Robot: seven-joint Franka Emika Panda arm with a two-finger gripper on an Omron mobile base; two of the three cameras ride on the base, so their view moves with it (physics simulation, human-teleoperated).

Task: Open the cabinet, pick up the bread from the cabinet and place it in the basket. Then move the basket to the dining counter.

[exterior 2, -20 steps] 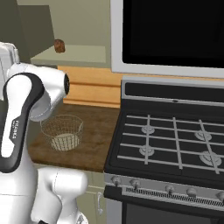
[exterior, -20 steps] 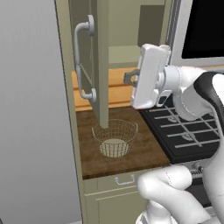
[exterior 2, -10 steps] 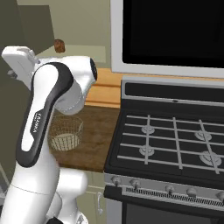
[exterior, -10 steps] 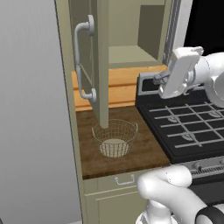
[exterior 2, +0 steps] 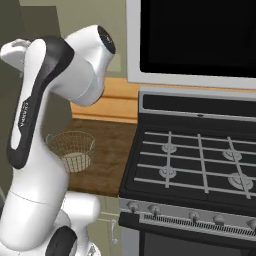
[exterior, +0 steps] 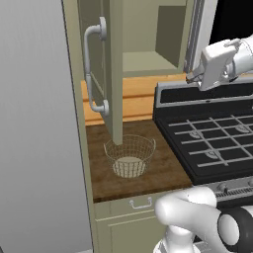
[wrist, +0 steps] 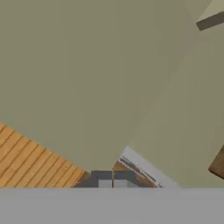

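Swung rightward over the last second, away from the door edge and out over the back of the stove (exterior: 212, 141). Gripper (exterior: 189, 77) now hanging high above the stove's rear panel, tips pointed left toward the cabinet (exterior: 148, 59). Fingers pressed together, clamped on nothing; seen likewise in the hand view, gripper (wrist: 113, 177) with both dark tips touching, aimed at a plain olive cabinet surface with a strip of orange wood panelling (wrist: 30, 159) at lower left.

Cabinet door (exterior: 116, 74) swung open, edge-on to the left base camera, curved silver handle (exterior: 94, 69) on its outer face. Lower shelf inside bare where visible, just left of the gripper and about level with it.

Cannot place the bread for certain: a dark-brown patch (wrist: 219, 162) cut off at the right edge of the hand view, too cropped to identify.

Basket (exterior: 129, 155) upright on the short dark wood worktop (exterior: 158, 175), directly beneath the open door's lower edge, well below and to the left of the gripper, apart from it. From the right base view, basket (exterior 2: 74, 150) partly behind the white arm (exterior 2: 35, 115), nothing visible inside but its cream base.

Thin wire drawer pull (exterior: 141, 202) below the worktop's front edge.
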